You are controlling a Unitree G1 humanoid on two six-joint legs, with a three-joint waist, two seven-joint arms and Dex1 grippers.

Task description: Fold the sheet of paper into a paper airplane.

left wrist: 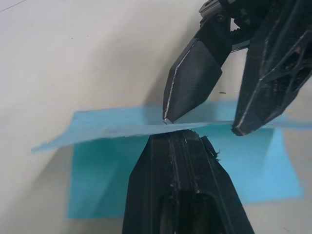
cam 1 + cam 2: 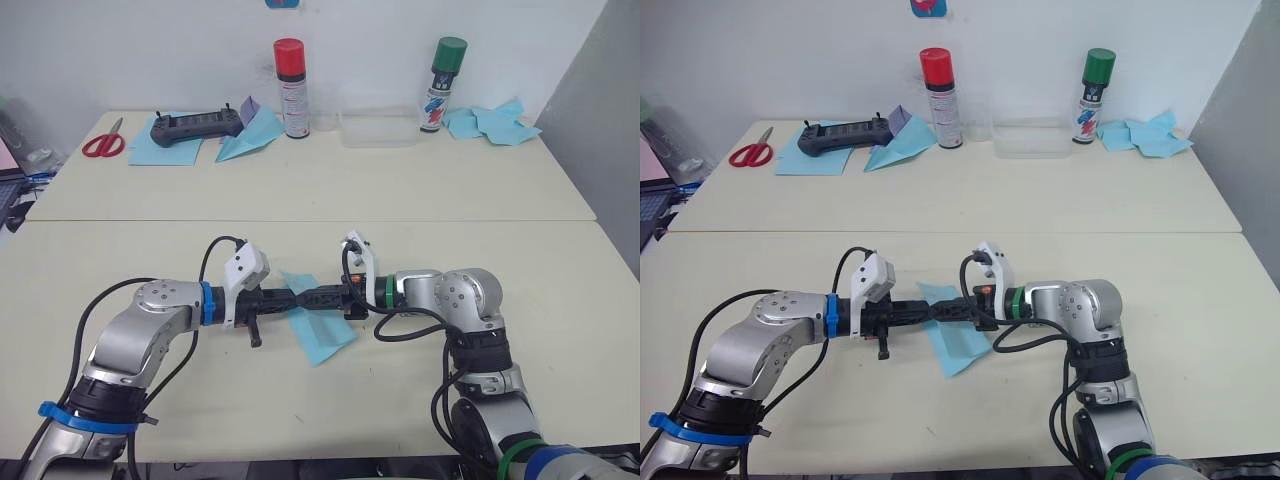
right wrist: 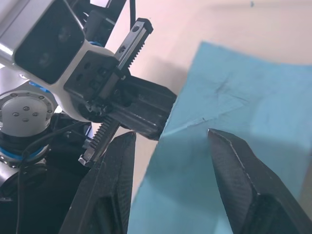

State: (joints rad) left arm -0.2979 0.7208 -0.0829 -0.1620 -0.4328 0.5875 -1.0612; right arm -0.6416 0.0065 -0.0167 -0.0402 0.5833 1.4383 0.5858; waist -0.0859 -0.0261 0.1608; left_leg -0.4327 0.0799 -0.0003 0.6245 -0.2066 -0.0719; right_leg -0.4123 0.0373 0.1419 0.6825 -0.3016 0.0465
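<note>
The sheet of paper (image 2: pixel 325 338) is light blue and lies on the near table between my two arms. One edge is lifted off the table as a flap (image 1: pixel 97 124). My left gripper (image 2: pixel 288 298) is shut on that raised edge, shown close up in the left wrist view (image 1: pixel 178 139). My right gripper (image 2: pixel 305 297) faces it tip to tip and is open, its fingers (image 3: pixel 229 146) straddling the sheet (image 3: pixel 253 97) without pinching it. The paper airplane is on the far table.
On the far table stand a red-capped can (image 2: pixel 290 88), a green-capped can (image 2: pixel 441 85) and a clear container (image 2: pixel 378 128). Scissors (image 2: pixel 104 142), a controller (image 2: pixel 197 127) on a plain blue sheet, the blue paper plane (image 2: pixel 252 135) and crumpled blue paper (image 2: pixel 495 124) lie there too.
</note>
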